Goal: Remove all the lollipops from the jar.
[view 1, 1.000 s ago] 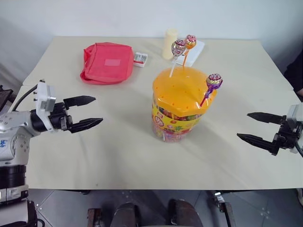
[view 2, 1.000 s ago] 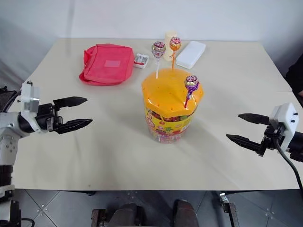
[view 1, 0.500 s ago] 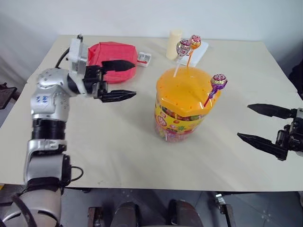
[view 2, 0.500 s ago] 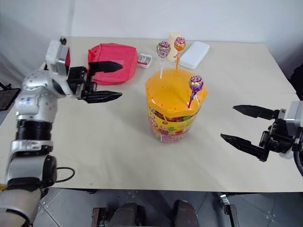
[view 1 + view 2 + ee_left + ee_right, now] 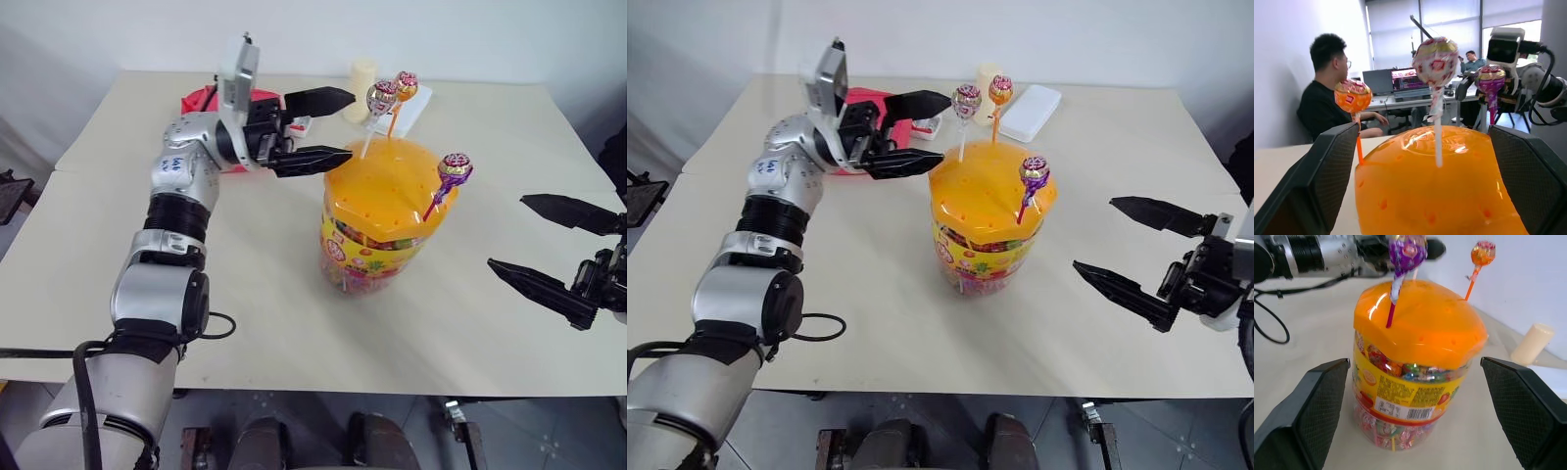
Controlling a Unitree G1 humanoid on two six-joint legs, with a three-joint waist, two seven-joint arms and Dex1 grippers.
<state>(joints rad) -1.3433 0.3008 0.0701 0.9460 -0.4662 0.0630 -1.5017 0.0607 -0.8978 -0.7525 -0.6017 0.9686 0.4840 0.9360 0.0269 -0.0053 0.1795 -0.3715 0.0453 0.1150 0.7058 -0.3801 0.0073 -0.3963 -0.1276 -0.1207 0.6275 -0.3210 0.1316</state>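
The jar (image 5: 375,230) is a clear tub with a yellow label and a domed orange lid, standing mid-table. Three lollipops stick up from the lid: a purple-silver one (image 5: 380,98) and an orange one (image 5: 404,85) at the far side, and another purple one (image 5: 455,168) at the right edge. My left gripper (image 5: 350,124) is open and level, pointing right just short of the lid's far-left edge, its fingers (image 5: 1327,166) framing the purple-silver lollipop (image 5: 1435,61). My right gripper (image 5: 507,233) hangs open to the right of the jar, apart from it and facing it (image 5: 1415,382).
A red pouch (image 5: 867,98) lies at the back left, partly behind my left arm, with a small white tray (image 5: 299,124) beside it. A cream cylinder (image 5: 362,76) and a white box (image 5: 1024,113) stand behind the jar. People (image 5: 1327,93) sit at desks beyond the table.
My left arm has swung up and to the right, from the table's left side to the jar's lid, staying open. My right gripper has risen a little and moved in toward the jar.
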